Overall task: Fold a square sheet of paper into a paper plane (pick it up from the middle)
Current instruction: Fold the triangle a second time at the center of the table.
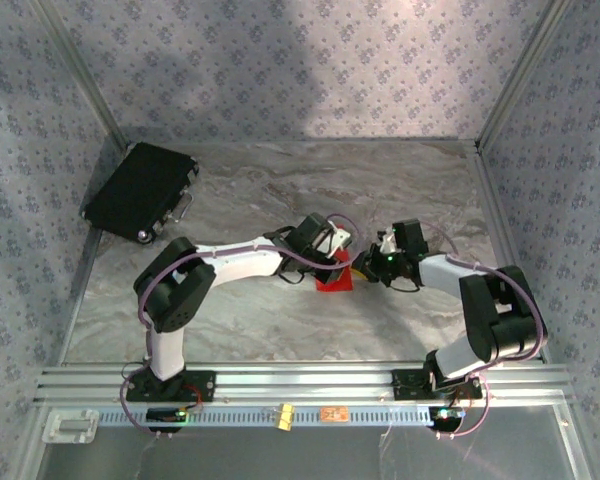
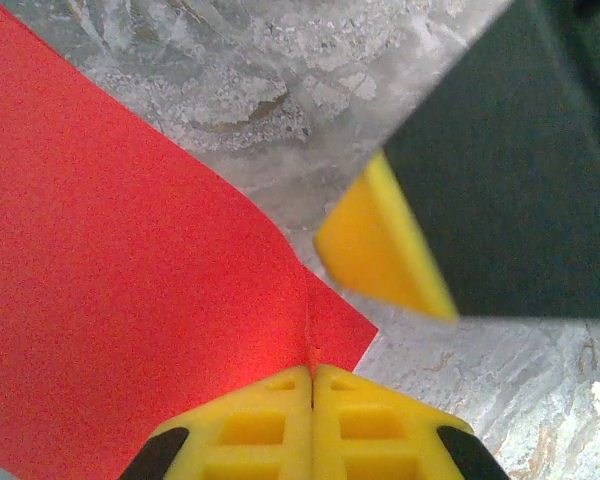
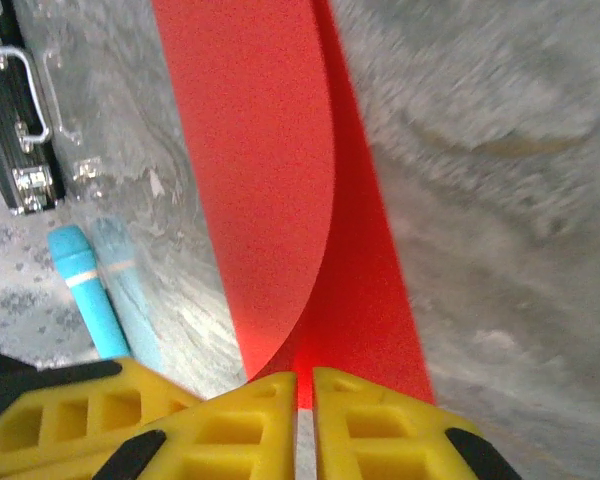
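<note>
Only one pinches the thin bright red square paper sheet: left gripper clamped on its edge, right gripper slightly open at a curled part. Likely first fold; next needs edges aligned.

The middle of the counter is blocked: the left tool and right tool meet tip to tip there, only the left one pinched on the red paper, their arms stretching out to either side. A black case fills the far left corner; the far stretch right of it lies open up to the walls.
</note>
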Available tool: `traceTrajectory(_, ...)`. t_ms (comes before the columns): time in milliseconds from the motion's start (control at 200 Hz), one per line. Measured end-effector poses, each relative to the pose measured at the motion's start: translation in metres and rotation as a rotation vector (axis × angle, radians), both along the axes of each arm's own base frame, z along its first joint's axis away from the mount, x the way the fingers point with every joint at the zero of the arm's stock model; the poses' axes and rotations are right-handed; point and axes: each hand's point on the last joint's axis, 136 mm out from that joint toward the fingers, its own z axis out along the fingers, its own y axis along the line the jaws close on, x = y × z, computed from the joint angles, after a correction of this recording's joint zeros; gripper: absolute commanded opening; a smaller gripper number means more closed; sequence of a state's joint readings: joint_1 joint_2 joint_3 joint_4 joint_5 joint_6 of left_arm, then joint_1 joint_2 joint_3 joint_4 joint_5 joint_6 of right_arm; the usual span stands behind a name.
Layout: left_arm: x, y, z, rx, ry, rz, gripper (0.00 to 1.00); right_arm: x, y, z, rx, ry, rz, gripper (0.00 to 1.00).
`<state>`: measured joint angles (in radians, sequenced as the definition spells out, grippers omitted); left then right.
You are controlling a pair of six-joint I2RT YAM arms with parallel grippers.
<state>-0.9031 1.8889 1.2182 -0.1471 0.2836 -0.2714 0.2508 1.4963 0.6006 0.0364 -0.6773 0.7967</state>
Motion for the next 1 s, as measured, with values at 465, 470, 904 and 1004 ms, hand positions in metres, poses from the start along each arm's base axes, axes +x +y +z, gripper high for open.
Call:
traceTrajectory(465,-0.001,0.0,0.0,-0.015,0.02,-0.001,0.07,0.003,0.01,0.0,0.03,-0.009,0.016,0.1)
traceTrajectory(470,-0.001,0.0,-0.001,-0.015,0.021,-0.001,0.06,0.003,0.011,0.0,0.03,-0.009,0.017,0.1)
traceTrajectory(904,0.0,0.001,0.0,-0.024,0.036,0.006,0.0,-0.004,0.001,-0.014,-0.064,0.022,-0.015,0.08)
traceTrajectory(1004,0.001,0.002,0.0,-0.027,0.044,0.015,0.0,-0.008,0.004,-0.017,-0.077,0.023,-0.007,0.07)
